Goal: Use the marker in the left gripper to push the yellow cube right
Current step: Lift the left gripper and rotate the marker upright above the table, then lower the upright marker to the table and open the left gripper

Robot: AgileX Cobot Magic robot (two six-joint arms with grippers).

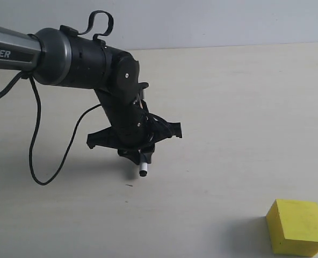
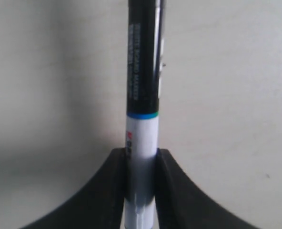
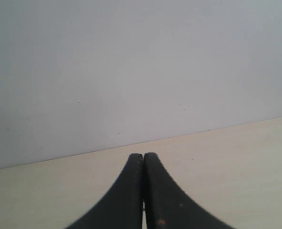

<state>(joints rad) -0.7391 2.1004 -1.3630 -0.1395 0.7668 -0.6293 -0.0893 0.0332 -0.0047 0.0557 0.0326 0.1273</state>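
My left gripper hangs above the table left of centre, shut on the marker, whose tip points down just over the tabletop. In the left wrist view the marker runs straight out from between the black fingers, white barrel in the grip, black capped part beyond. The yellow cube rests at the front right corner of the table, well apart from the marker. My right gripper shows only in its own view, shut with nothing between its fingers, aimed at the table's far edge and the wall.
A black cable loops down from the left arm to the tabletop. A pale wall stands behind the table.
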